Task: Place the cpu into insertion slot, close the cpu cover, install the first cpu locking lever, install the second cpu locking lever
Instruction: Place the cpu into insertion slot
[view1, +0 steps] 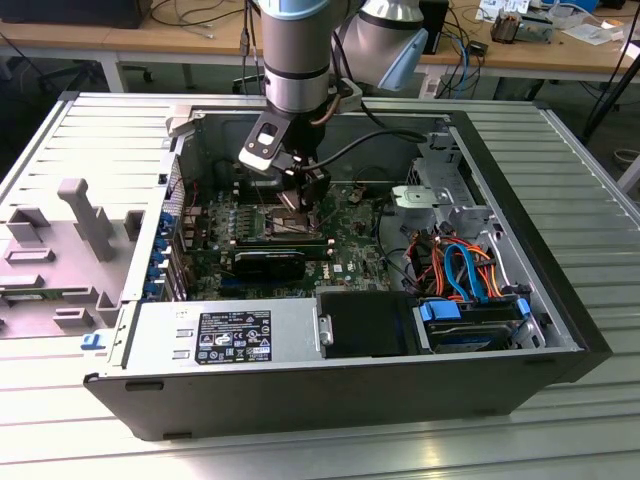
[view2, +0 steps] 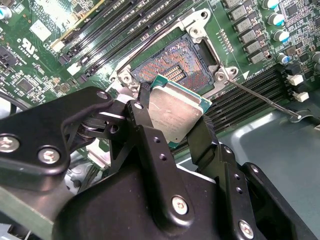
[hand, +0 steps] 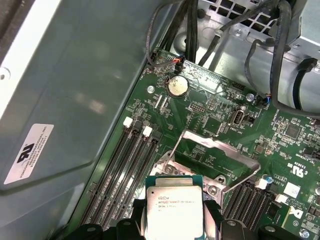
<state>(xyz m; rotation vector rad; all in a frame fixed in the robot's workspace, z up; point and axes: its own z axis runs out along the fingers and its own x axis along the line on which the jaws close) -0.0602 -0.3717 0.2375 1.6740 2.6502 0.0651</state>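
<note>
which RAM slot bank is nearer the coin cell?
The bank along the grey chassis wall; the other bank lies across the insertion slot, farther from the coin cell.

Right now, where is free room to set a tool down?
Free: the ribbed table on the exterior view's right of the case. Crowded: the slot, with the claw holding the cpu by it, and the cables.
</note>
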